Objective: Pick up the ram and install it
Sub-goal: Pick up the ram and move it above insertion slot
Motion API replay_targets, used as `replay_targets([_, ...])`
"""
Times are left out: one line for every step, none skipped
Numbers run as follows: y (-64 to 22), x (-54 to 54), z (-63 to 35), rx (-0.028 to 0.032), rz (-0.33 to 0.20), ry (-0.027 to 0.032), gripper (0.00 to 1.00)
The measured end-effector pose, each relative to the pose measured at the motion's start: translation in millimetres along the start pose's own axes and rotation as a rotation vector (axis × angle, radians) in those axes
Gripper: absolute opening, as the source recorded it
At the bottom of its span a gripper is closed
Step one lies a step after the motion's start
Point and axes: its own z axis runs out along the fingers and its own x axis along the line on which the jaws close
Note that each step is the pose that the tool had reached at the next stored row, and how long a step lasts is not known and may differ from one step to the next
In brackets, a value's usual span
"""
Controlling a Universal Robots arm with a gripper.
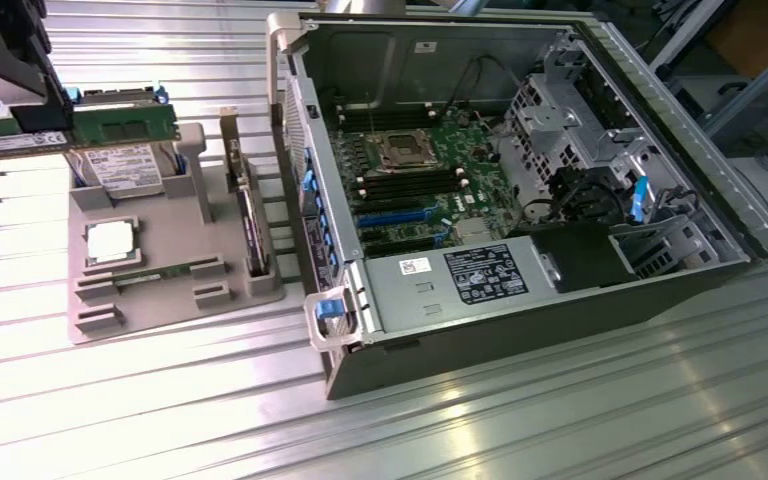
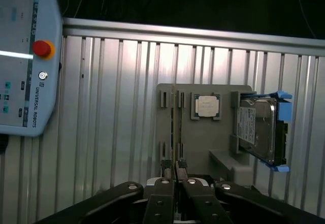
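Observation:
The ram (image 1: 124,125), a slim green stick with dark chips, hangs level in the air at the exterior view's upper left, above the grey parts holder (image 1: 157,310). My black gripper (image 1: 53,118) is shut on its middle. In the wrist view the fingers (image 2: 166,181) pinch the ram (image 2: 175,165), which shows edge-on as a thin line. The open computer case (image 1: 678,285) lies to the exterior view's right. Its motherboard (image 1: 424,185) faces up, with dark memory slots beside the processor socket.
The holder carries a square silver processor (image 1: 111,240), a hard drive (image 1: 124,165), another green stick (image 1: 157,275) standing on its long edge and an upright expansion card (image 1: 251,220). A teach pendant (image 2: 25,56) lies on the ribbed metal table (image 1: 558,420).

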Motion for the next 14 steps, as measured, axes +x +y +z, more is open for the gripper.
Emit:
replay_targets([0.0,0.0,-1.2,0.0,0.0,0.0,0.12])
replay_targets([0.1,-0.1,-2.9,0.0001,0.0,-0.0001,0.12])
replay_targets([0.2,-0.1,-4.9,0.0001,0.0,-0.0001,0.12])
replay_targets([0.2,-0.2,-6.9,0.0,0.0,0.0,0.12])
replay_targets([0.4,-0.3,-10.1,0.0,0.0,0.0,0.12])
replay_targets([0.5,-0.3,-12.2,-0.0001,0.0,0.0,0.12])
replay_targets([0.5,-0.4,-14.6,-0.0001,0.0,0.0,0.12])
replay_targets([0.6,-0.4,-15.9,0.0,0.0,0.0,0.12])
replay_targets([0.6,-0.5,-16.9,-0.0001,0.0,0.0,0.12])
replay_targets([0.7,-0.5,-18.8,0.0001,0.0,-0.0001,0.12])
replay_targets([0.8,-0.5,-20.3,0.0,0.0,-0.0001,0.12])
replay_targets([0.8,-0.6,-22.0,0.0,0.0,0.0,0.12])
replay_targets([0.9,-0.6,-23.1,-0.0001,0.0,0.0,0.12])
replay_targets([0.9,-0.6,-24.1,0.0,0.0,0.0,0.12])
